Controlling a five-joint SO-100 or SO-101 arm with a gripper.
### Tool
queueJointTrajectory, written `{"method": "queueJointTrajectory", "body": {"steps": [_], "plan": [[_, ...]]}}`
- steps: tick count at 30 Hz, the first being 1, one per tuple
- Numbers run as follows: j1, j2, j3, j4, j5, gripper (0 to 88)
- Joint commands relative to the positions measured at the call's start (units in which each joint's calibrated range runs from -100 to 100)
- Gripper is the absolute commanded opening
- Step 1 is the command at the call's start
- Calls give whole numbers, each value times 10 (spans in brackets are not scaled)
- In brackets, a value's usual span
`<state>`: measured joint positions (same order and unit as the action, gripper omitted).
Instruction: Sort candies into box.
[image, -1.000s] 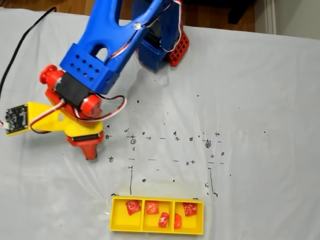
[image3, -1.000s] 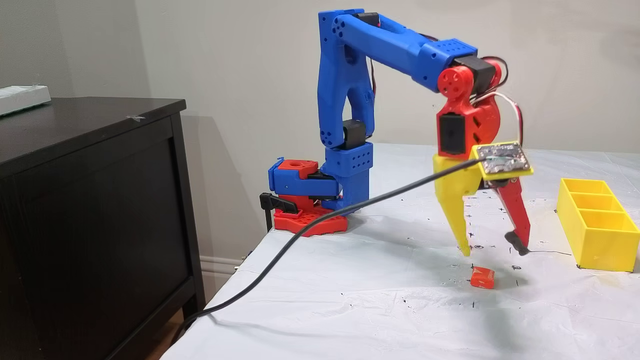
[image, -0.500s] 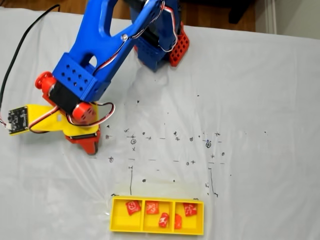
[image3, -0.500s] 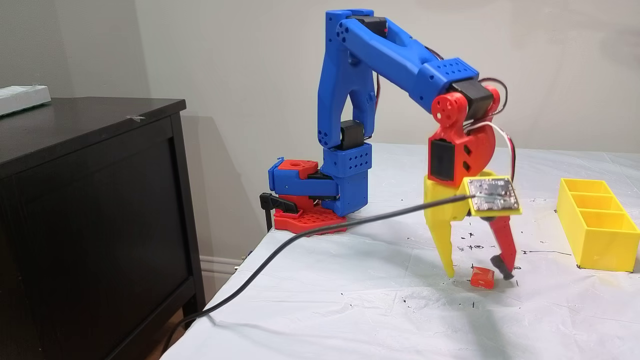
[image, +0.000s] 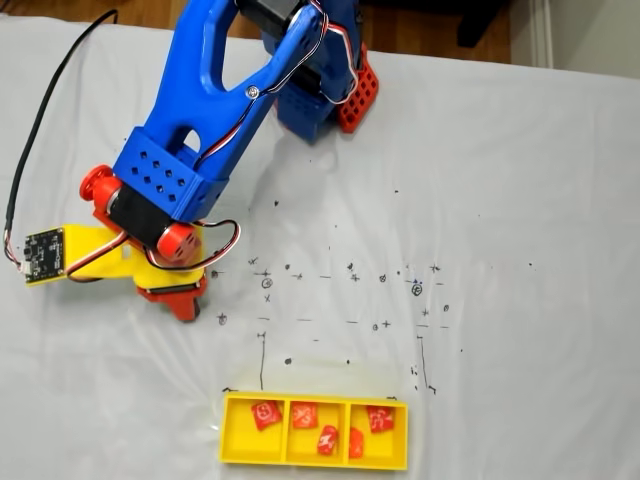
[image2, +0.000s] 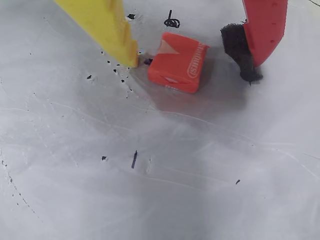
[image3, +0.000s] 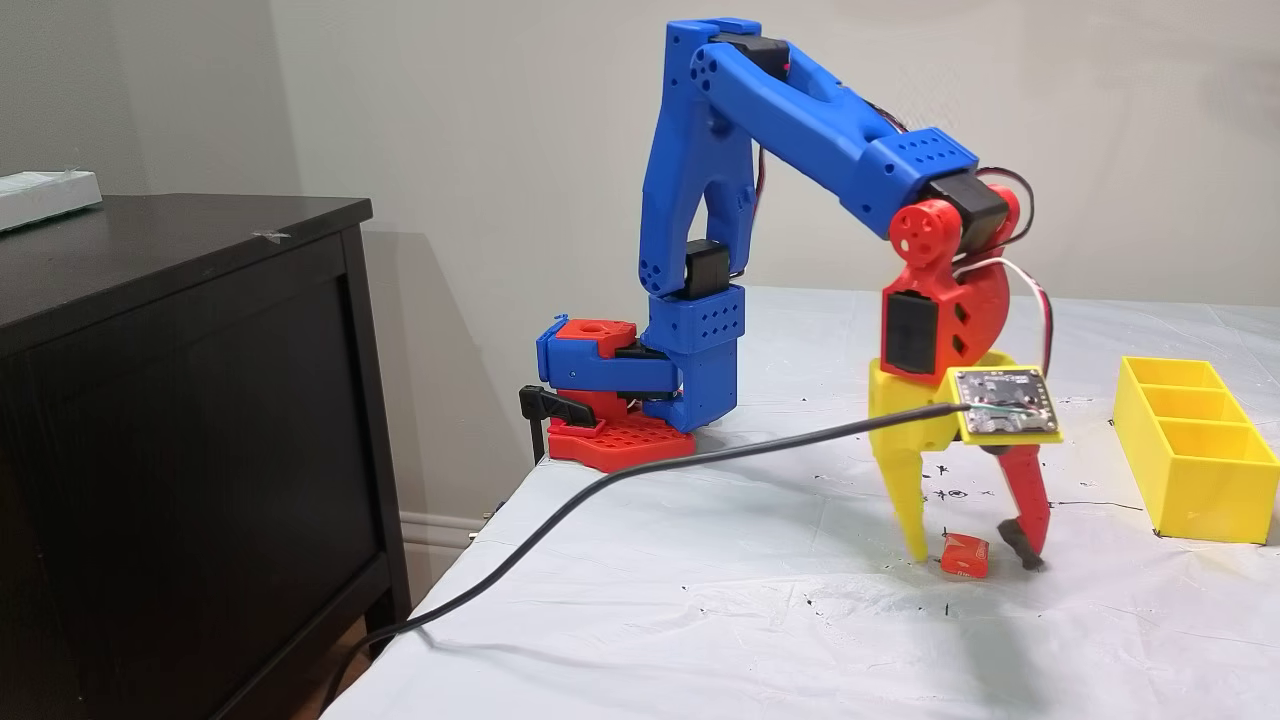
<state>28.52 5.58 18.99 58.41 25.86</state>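
Observation:
One orange-red candy (image2: 177, 62) lies on the white cloth, also seen from the side as the same candy (image3: 965, 556). My gripper (image2: 190, 64) is open and straddles it, fingertips down at the cloth (image3: 972, 556). The yellow finger (image2: 120, 35) is at the candy's left corner. The red finger's black pad (image2: 240, 50) stands a little apart on the right. The yellow box (image: 232, 445) sits at the table's near edge in a fixed view. It holds one candy (image: 265, 413) in its left compartment, two in the middle and two on the right. From the side the box (image3: 1190, 480) stands right of the gripper.
A black cable (image3: 600, 470) runs from the wrist camera board off the table's left edge. The arm's blue and red base (image3: 620, 400) stands at the back. A dark cabinet (image3: 180, 400) stands beside the table. Pen marks dot the cloth (image: 350, 270).
The arm has lowered, bringing the open gripper down from above the candy until its fingers flank it at cloth level. The candy and the box have not moved.

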Motion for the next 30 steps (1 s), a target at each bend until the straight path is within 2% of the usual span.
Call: {"method": "queueJointTrajectory", "body": {"steps": [1,5,9,11,21,30], "plan": [[-5,5,-44,-5,-2,242],[-6,13,-48,-5,-3,189],[-5,11,-53,-2,-13,82],[-6,6,-47,-4,-14,57],[-3,-12,-38,-10,-14,2],[-47,-129,-62,1,-45,2]]}}
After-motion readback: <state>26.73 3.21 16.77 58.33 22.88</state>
